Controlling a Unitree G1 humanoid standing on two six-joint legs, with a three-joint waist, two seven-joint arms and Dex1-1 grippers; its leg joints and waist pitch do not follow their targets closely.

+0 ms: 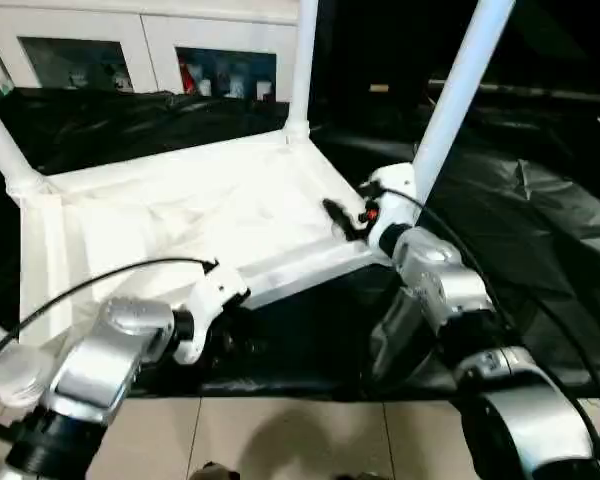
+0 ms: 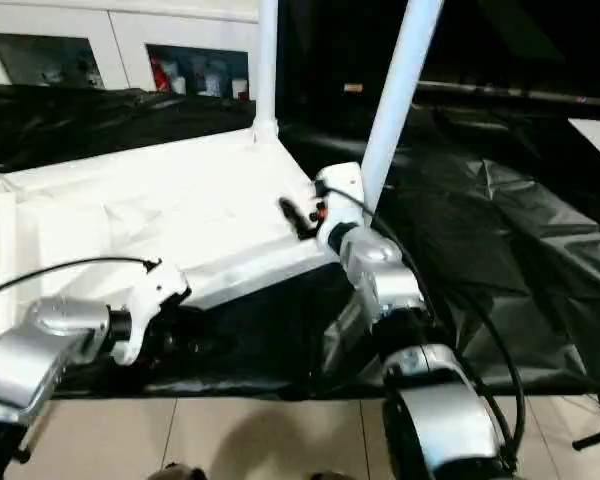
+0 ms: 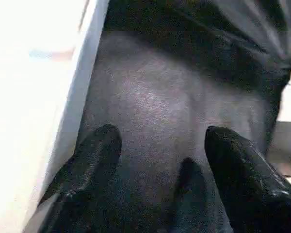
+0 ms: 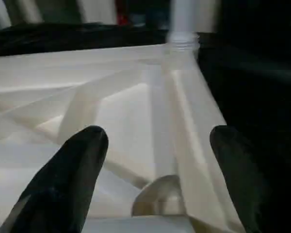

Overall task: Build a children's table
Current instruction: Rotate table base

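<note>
Nearest, at seven o'clock, the left gripper (image 3: pixel 157 160) hangs over the black sheet (image 1: pixel 540 230) just off the tabletop's near rim, fingers (image 3: pixel 94 150) spread, holding nothing. At one o'clock the right gripper (image 4: pixel 155 145) sits by the near right leg (image 1: pixel 458 95), fingers wide and empty. The white tabletop (image 1: pixel 180 220) lies upside down at eleven, legs standing at its corners. Beyond, at twelve, the back leg (image 1: pixel 304 65) rises before a glass-fronted cabinet (image 1: pixel 140 45).
</note>
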